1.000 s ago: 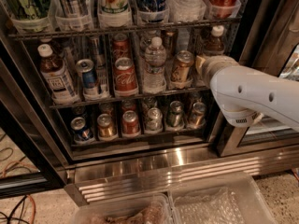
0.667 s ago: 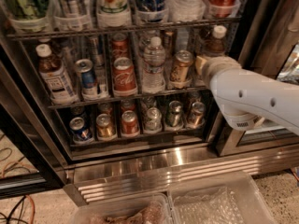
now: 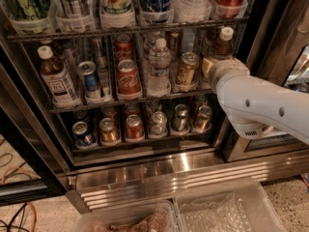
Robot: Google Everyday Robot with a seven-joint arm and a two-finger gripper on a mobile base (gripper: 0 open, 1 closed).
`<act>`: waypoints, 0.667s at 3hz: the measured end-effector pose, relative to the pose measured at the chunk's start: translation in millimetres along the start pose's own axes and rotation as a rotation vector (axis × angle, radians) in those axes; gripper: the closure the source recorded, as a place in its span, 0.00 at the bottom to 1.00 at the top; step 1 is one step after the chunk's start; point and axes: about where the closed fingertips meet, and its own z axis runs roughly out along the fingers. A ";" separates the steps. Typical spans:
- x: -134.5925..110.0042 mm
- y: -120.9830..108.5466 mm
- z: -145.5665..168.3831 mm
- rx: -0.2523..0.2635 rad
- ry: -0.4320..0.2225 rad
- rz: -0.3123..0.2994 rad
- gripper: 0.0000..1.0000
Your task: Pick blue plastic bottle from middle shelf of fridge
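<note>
Speckled pale floor [image 3: 295, 191] showing bottom right, more of it bottom left. Orange cable [image 3: 19, 172] looping across the left patch, black cable [image 3: 9, 220] just below. Two clear plastic bins side by side along bottom edge: left bin [image 3: 96, 215] holding brownish clutter, right bin [image 3: 264, 204] lined with crinkled clear wrap. Light dim, warm. Gripper [image 3: 210, 66] right of centre, well above bins.

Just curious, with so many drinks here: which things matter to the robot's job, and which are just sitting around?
Job: blue plastic bottle, far right; middle shelf; fridge; gripper, at that bottle.
Bystanders: lookalike bottle, far left; water bottle; red can; plastic bins.
</note>
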 end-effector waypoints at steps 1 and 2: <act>-2.5 1.5 -4.1 0.000 -0.014 -0.004 1.00; -6.0 3.1 -9.6 0.000 -0.032 -0.010 1.00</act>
